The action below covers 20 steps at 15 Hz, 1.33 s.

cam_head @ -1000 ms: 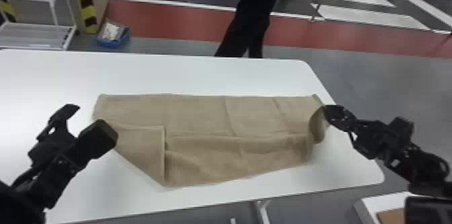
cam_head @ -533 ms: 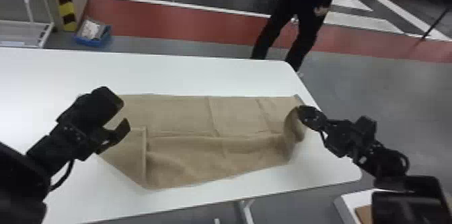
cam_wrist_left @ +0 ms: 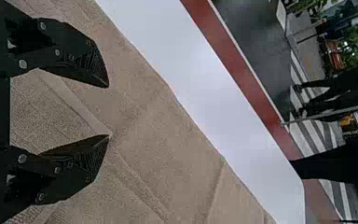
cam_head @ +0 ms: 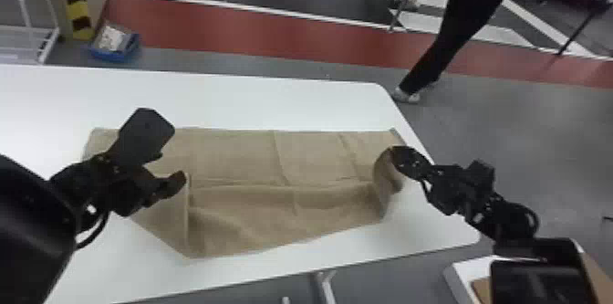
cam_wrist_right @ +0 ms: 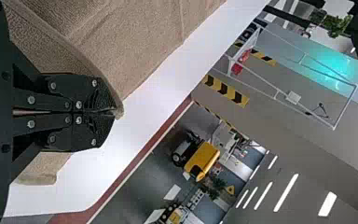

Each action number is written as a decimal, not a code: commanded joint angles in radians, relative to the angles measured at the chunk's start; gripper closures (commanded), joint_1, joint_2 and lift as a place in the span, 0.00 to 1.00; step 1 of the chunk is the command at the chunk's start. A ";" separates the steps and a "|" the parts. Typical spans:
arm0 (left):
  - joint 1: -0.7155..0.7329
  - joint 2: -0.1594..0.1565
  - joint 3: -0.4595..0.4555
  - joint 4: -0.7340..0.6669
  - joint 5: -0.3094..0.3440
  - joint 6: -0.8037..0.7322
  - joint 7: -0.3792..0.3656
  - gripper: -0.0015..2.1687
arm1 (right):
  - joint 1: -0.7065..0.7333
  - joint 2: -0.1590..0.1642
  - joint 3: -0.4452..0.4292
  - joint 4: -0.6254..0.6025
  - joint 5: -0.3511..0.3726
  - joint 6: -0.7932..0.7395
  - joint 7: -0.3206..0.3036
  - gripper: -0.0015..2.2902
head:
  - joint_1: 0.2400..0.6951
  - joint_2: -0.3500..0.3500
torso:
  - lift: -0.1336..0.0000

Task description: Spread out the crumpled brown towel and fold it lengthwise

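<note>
The brown towel (cam_head: 237, 154) runs lengthwise from beneath the wide-parted, empty left pincer (cam_wrist_left: 108, 111) to the right pincer (cam_wrist_right: 112, 112), clamped on its edge.

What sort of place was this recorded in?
Probably an industrial hall or robot test floor: striped yellow-and-black markings, a yellow machine, and a red floor lane beyond the white table.

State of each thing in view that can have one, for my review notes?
Brown towel: spread but creased, near edge slanting, curled up at its right end.
Left gripper: fingers open, above the towel.
Right gripper: fingers shut on the towel's edge.
Blue bin: on the floor, with pale contents.
</note>
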 commanded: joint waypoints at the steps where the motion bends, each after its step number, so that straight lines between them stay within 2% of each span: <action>1: -0.029 -0.016 -0.009 0.041 0.022 0.009 -0.009 0.28 | 0.000 0.000 0.004 0.007 0.000 -0.008 0.000 0.51 | 1.00 0.00 | 0.10; 4: -0.072 -0.037 -0.032 0.103 0.045 0.034 -0.034 0.28 | 0.003 0.000 0.000 0.008 0.000 -0.018 0.000 0.51 | 1.00 0.00 | 0.10; 6: -0.097 -0.048 -0.049 0.142 0.048 0.043 -0.037 0.34 | 0.008 0.000 -0.004 0.008 0.000 -0.024 0.000 0.51 | 1.00 0.00 | 0.10; 18: -0.144 -0.049 -0.069 0.198 0.057 0.086 -0.063 0.34 | 0.009 -0.005 -0.009 0.019 -0.009 -0.039 -0.001 0.51 | 1.00 0.00 | 0.10; 20: -0.152 -0.058 -0.069 0.219 0.057 0.083 -0.063 0.34 | 0.011 -0.005 -0.010 0.019 -0.009 -0.039 -0.001 0.51 | 1.00 0.00 | 0.10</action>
